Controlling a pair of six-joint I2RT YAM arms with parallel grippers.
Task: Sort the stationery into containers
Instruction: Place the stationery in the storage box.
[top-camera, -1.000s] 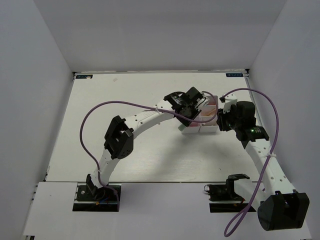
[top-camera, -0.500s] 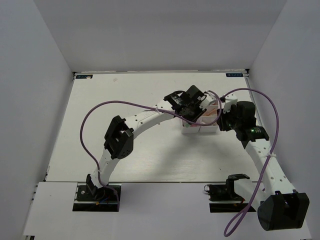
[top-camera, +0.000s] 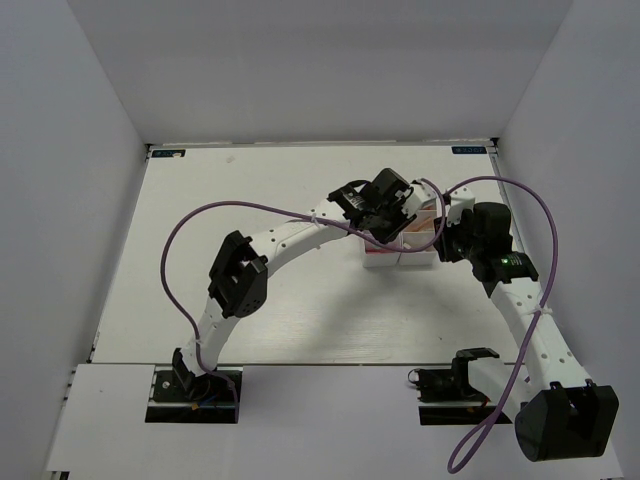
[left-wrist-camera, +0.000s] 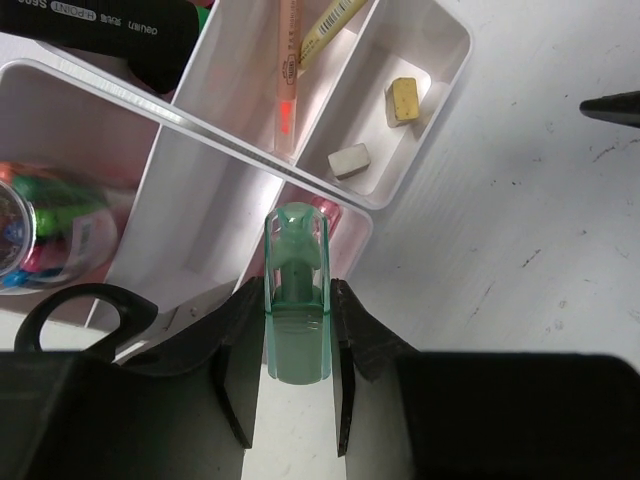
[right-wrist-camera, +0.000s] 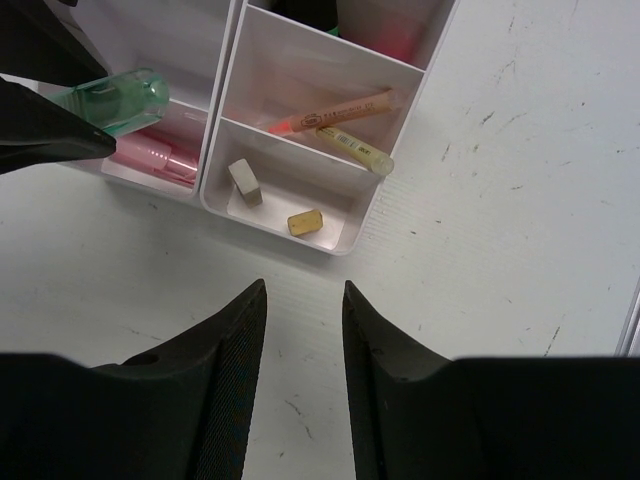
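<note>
– How many trays (right-wrist-camera: 290, 85) do you count?

– Two, joined side by side and split into small compartments.

– And what is the left gripper (left-wrist-camera: 296, 310) doing?

– It is clamped on one green capsule eraser (left-wrist-camera: 297, 270), which sticks out past both fingertips. The eraser hangs over the tray's corner compartment, where one pink capsule (right-wrist-camera: 160, 155) lies. Whether the two touch, I cannot tell.

– The right gripper (right-wrist-camera: 302, 290)?

– Its fingers stand apart with nothing between them, above the bare table (right-wrist-camera: 520, 200) just beside the trays.

– What else is already sorted?

– Two pens share one long compartment: one pink pen (right-wrist-camera: 335, 110) and one yellow pen (right-wrist-camera: 352, 147), lying at a slant with their ends close together. The small end compartment next to them has two bits, one grey piece (right-wrist-camera: 244, 182) and one pale yellow piece (right-wrist-camera: 305, 222), apart from each other.

– Anything more?

– One black highlighter (left-wrist-camera: 110, 30) across the far compartments, and one black scissors (left-wrist-camera: 70, 305) handle loop at the edge of the left wrist view.
</note>
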